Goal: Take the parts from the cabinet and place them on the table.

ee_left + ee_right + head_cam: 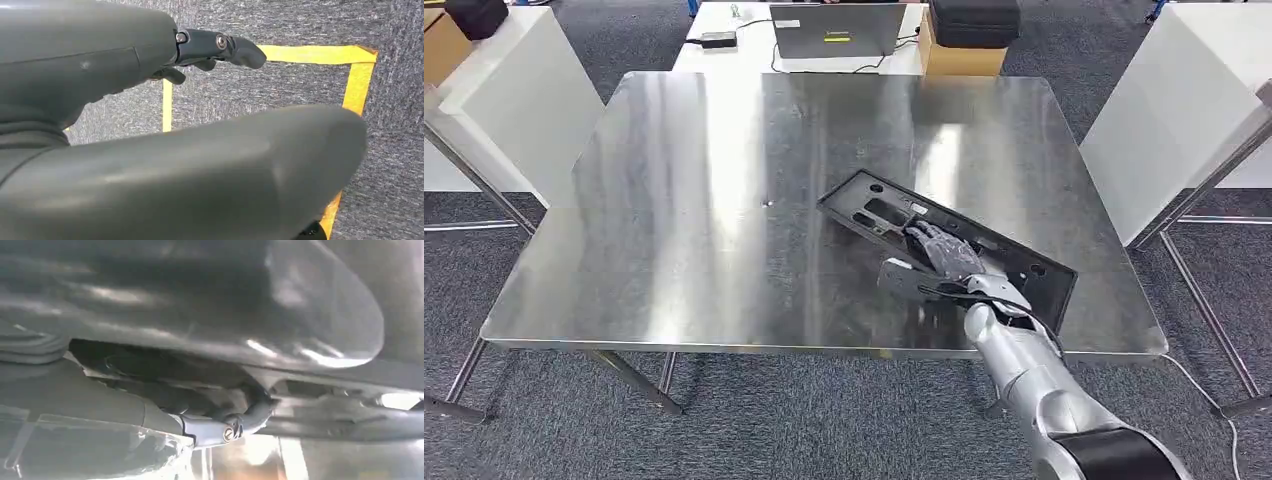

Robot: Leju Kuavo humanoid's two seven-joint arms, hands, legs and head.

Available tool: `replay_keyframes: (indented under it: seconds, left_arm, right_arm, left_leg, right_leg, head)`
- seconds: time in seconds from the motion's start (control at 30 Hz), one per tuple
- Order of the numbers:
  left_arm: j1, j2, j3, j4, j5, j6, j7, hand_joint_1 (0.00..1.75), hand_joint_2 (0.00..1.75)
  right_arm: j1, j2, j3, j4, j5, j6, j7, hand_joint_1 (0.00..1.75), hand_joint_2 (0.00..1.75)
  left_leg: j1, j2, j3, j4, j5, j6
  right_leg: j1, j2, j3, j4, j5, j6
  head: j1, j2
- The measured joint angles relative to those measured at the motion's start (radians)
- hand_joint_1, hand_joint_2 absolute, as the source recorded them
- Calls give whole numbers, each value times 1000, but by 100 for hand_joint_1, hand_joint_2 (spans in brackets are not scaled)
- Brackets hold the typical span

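Right robot hand (944, 255) resting on black part (944, 245), near-right on tabletop (684, 220); grip unclear. Looking stiff, flat, light: taking long edge. Left robot hand (150, 100) hanging empty, fingers open.

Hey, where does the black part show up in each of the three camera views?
Head view: the black part lies tilted on the steel table, right of centre, under the right hand.
Left wrist view: not in it; carpet and yellow tape.
Right wrist view: the dark part runs just beyond the fingers.
Shared landmark: the right hand on the part.
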Motion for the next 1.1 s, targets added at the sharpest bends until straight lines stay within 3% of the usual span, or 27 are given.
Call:
replay_keyframes:
  seconds: [0.3,0.47,0.53,0.67,0.87,1.03,1.1]
  left_arm:
    - [0,-2,8,0,-6,8,-8,0,0]
    - [0,-8,12,0,-6,12,-30,0,0]
    - [0,-9,15,0,-6,8,-53,0,0]
    - [0,-13,27,0,-4,0,-137,0,0]
    - [0,-15,32,0,-2,-6,-168,0,0]
    - [0,-16,42,0,-2,15,-183,0,0]
    - [-1,-16,49,0,-2,17,-184,0,0]
  right_arm:
    - [36,3,6,-88,-33,-120,-5,0,0]
    - [172,4,6,-356,-40,-318,-18,0,0]
    - [244,5,6,-487,-78,-431,-53,0,0]
    - [392,11,6,-735,-249,-573,-166,0,0]
    - [527,18,13,-958,-348,-611,-227,0,0]
    - [651,52,5,-1085,-718,-591,-359,0,0]
    - [698,64,-8,-1113,-769,-587,-390,0,0]
  left_leg:
    - [0,0,-1,0,0,0]
    - [0,0,-1,0,0,0]
    - [0,0,-1,0,-1,0]
    - [-1,-1,0,0,-4,0]
    - [-1,0,2,0,-5,-1]
    - [0,0,3,0,-5,-1]
    - [0,0,2,0,-6,-1]
  right_leg:
    - [0,0,0,0,0,0]
    - [0,0,0,0,0,0]
    - [0,0,0,0,0,0]
    - [0,0,-1,0,-1,0]
    - [0,1,-2,-1,-1,0]
    - [0,-1,-1,-1,-2,0]
    - [0,0,-1,-1,-2,-1]
  head:
    - [0,0]
    - [0,0]
    - [0,0]
    - [0,0]
    - [0,0]
    - [0,0]
    - [0,0]
